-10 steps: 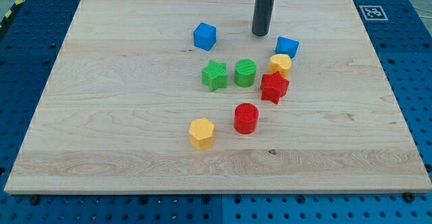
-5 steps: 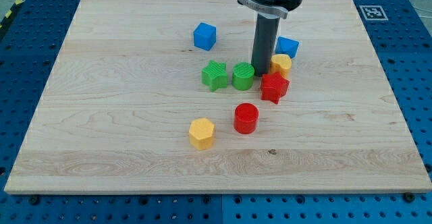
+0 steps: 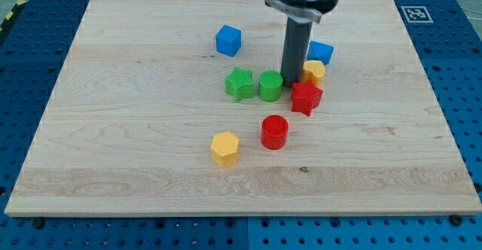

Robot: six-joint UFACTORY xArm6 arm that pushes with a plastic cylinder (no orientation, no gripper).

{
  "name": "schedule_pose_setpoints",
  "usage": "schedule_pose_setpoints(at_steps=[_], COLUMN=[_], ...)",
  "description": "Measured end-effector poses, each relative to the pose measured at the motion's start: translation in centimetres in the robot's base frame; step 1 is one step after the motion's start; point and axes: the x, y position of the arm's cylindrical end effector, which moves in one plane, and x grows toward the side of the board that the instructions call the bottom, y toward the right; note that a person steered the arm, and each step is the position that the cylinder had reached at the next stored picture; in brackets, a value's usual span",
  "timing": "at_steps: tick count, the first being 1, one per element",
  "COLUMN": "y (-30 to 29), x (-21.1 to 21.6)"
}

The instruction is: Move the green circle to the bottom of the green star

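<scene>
No pincer: my tip (image 3: pixel 289 82) touches the upright green circle's (image 3: pixel 269 86) right side, beside the green star (image 3: pixel 239 83).

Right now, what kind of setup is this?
Likely a lab pushing rig: wooden board on a blue perforated bench, fiducial tag at one corner, my tip beside the green circle.
</scene>
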Motion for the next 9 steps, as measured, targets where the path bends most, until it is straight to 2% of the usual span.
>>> schedule_pose_setpoints(at_steps=[1,2,3,5,9], y=[0.0,0.0,0.0,0.0,-10.7], x=[2.7,3.5,3.5,0.0,2.8])
